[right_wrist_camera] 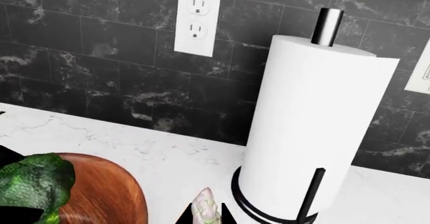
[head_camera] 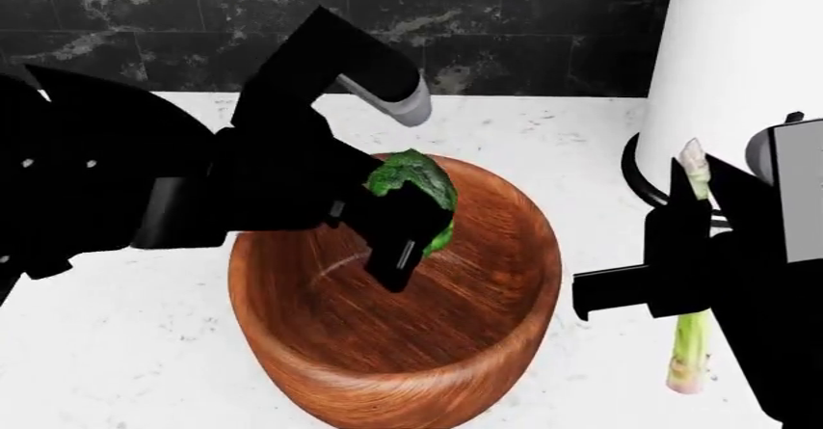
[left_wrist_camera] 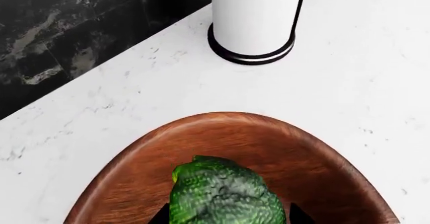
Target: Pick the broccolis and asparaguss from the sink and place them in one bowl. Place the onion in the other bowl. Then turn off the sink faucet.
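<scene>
- Left gripper [head_camera: 409, 225] clamps the broccoli [head_camera: 414, 196] over the wooden bowl [head_camera: 495, 342].
- Right gripper [head_camera: 688, 246], at the bowl's three o'clock, pinches the asparagus [head_camera: 691, 342] upright beside the paper towel roll [head_camera: 746, 72].

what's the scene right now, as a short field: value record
left gripper: shut on broccoli, held over the wooden bowl
right gripper: shut on asparagus, upright, beside the bowl
bowl contents: none visible
countertop: white marble
paper towel roll: on a black stand behind the bowl
wall outlet: on black tile
sink, faucet, onion: not in view
</scene>
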Robot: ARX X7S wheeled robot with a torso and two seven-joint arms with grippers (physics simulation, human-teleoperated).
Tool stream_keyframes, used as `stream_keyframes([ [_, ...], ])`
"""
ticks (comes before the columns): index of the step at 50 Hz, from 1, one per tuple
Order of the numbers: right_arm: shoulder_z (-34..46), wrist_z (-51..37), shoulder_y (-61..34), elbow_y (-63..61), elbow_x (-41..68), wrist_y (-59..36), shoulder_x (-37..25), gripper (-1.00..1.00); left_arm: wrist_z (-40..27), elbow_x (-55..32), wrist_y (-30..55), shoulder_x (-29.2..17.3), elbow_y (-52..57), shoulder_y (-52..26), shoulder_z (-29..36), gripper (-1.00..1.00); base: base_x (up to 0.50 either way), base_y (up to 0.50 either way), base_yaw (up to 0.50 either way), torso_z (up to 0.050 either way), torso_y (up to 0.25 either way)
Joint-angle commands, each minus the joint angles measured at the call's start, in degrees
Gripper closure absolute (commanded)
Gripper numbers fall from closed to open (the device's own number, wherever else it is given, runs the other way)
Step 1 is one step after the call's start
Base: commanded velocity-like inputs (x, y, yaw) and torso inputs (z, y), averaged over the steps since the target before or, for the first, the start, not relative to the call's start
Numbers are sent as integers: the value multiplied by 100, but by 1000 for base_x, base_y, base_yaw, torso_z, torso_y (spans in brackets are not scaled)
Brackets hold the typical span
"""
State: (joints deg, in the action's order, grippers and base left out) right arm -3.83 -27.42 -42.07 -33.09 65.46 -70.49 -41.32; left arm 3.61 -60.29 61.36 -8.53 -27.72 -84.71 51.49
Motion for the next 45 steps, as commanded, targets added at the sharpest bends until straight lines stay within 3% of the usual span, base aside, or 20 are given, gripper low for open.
stream_keyframes([
  [1,24,18,83,7,-26,61,-9,100,485,354,-233,400,-1068,-170,425,100,0,0,0,0,0],
  [15,-138,-42,377,-55,75,131,-57,100,546,391,-297,496,-1211,33,601,100,0,0,0,0,0],
  [16,-174,-55,407,-75,95,141,-64,100,564,392,-298,482,-1138,50,629,-100,0,0,0,0,0],
  [26,-261,-112,409,-121,206,135,-118,100,322,117,-4,269,-595,-107,448,-100,0,0,0,0,0],
  [32,-235,-365,-257,32,669,-246,-197,100,-89,-156,56,-37,8,-234,41,-100,0,0,0,0,0],
  [39,155,-617,-1545,594,1252,-826,-36,100,-886,-667,127,-846,977,-64,-712,-100,0,0,0,0,0],
  [42,528,-408,-2140,918,1053,-896,45,100,-1183,-923,214,-1186,1340,35,-1000,-100,0,0,0,0,0],
  [45,920,-135,-2628,1244,817,-905,186,100,-1902,-1508,410,-1778,2281,508,-1459,-100,0,0,0,0,0],
])
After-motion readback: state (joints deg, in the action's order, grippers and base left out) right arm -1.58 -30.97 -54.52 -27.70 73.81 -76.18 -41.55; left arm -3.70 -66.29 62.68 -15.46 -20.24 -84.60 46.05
